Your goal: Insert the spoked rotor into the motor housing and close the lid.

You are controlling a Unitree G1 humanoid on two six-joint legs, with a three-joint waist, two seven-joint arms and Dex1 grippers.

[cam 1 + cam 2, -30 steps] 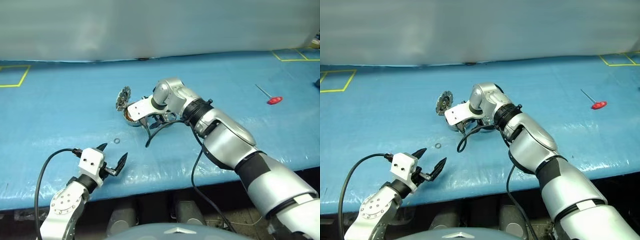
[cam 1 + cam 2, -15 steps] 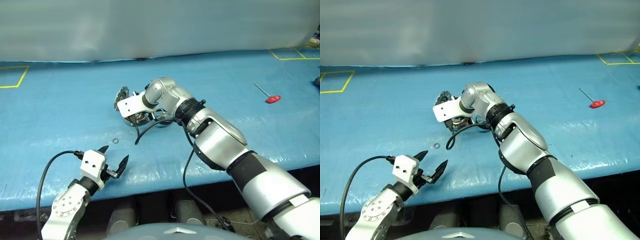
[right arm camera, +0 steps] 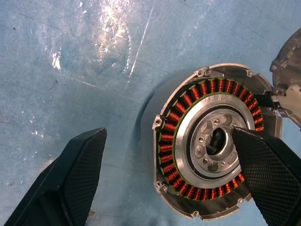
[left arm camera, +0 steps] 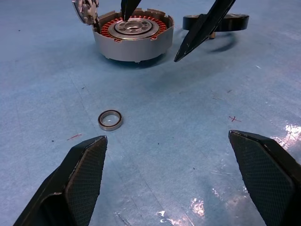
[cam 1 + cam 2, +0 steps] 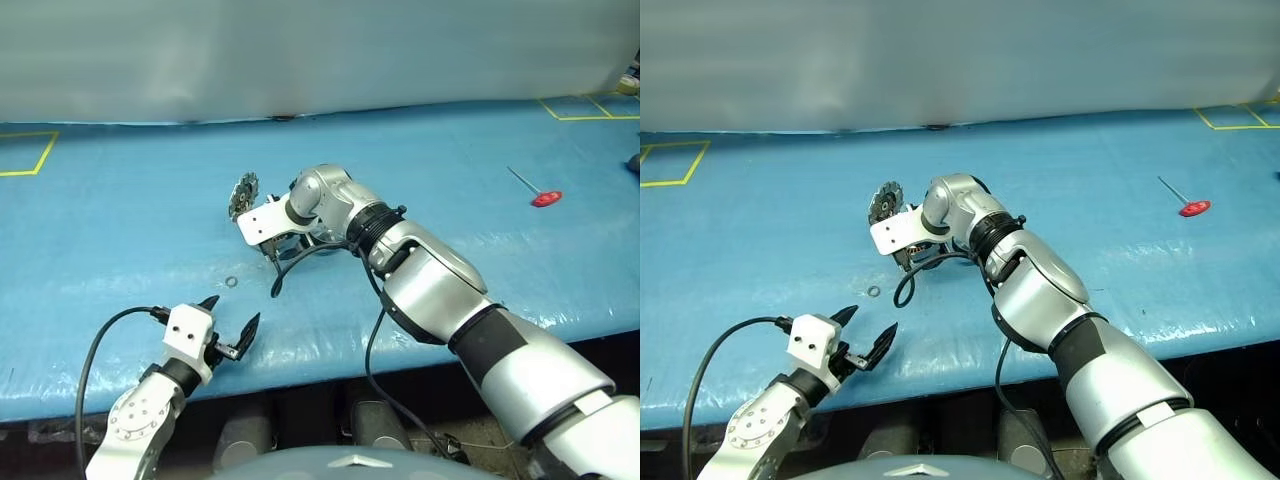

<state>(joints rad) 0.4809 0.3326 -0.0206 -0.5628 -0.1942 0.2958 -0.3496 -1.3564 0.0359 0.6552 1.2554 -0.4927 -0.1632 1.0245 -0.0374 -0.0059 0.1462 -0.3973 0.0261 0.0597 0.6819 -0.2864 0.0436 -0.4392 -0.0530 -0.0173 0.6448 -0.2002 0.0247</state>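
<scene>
Hanging spread wide and empty: the right tool [image 3: 168, 135], pointed steeply down, one finger above the silvery hub of the motor housing [image 4: 131, 47] directly beneath, the other above bare tabletop [image 5: 120, 220] beside the cup. At the housing's rim, propped on edge against the cup: the lid [image 4: 85, 10]. Just beside the housing, on the side away from the lid, flat on the tabletop and not yet picked up: the spoked rotor [image 4: 236, 22]. Judged the step in hand: going for the motor housing, to grip its wall. To do well, stay at the housing, straddle its wall with one finger inside and one outside, close squarely across the wall; avoid nudging the leaning lid. Well back toward the tabletop's near edge, likewise spread and empty: the left tool [image 4: 167, 136], with a small loose ring [image 4: 110, 119] between that tool and the housing
</scene>
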